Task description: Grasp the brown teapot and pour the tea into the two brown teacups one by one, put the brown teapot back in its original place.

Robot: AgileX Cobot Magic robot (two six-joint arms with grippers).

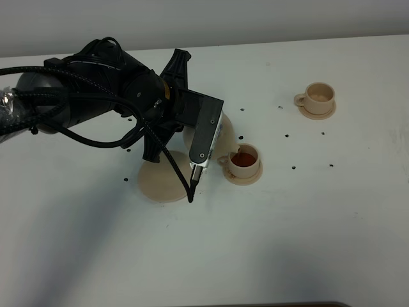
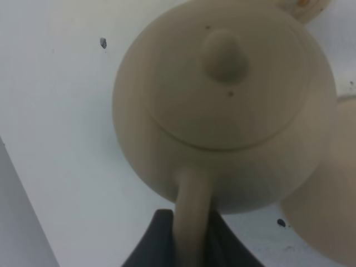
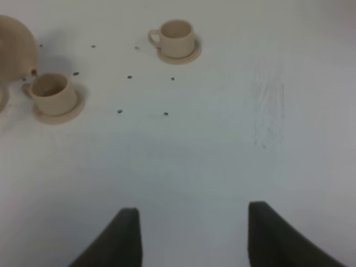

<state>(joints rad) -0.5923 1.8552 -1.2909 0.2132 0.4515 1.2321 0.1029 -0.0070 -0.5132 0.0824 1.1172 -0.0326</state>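
The left end effector [image 2: 192, 245] is pinching the loop handle [image 2: 192, 211] of the brown teapot [image 2: 222, 111]. Its dark fingers [image 2: 156, 245] sit tight on either side of the handle. In the wrist view the lid is seated, with its knob [image 2: 225, 53] facing the camera.

From the high camera the pot is mostly hidden behind the black arm. It's held off the big saucer [image 1: 160, 182], between that saucer and the near teacup [image 1: 245, 160], and tipped toward the cup. The right wrist view shows the spout [image 3: 31, 70] right at that cup's rim. The near teacup has reddish-brown liquid in it and sits on its small saucer [image 1: 246, 179]. The big saucer is bare where it shows, with a black cable [image 1: 172, 163] dangling across it.

The far teacup [image 1: 319, 96] stands upright on its own little saucer [image 1: 317, 114], well apart from the pot toward the back right. Its inside looks plain pale beige.

The right end effector [image 3: 192, 236] is spread wide, with only its two dark fingers [image 3: 125, 239] showing and white counter [image 1: 307, 230] between them. It's well away from both cups.

As for markings, all I can pick out are small dark specks [image 1: 286, 136] scattered on the counter between the cups. They're too small to read as anything.
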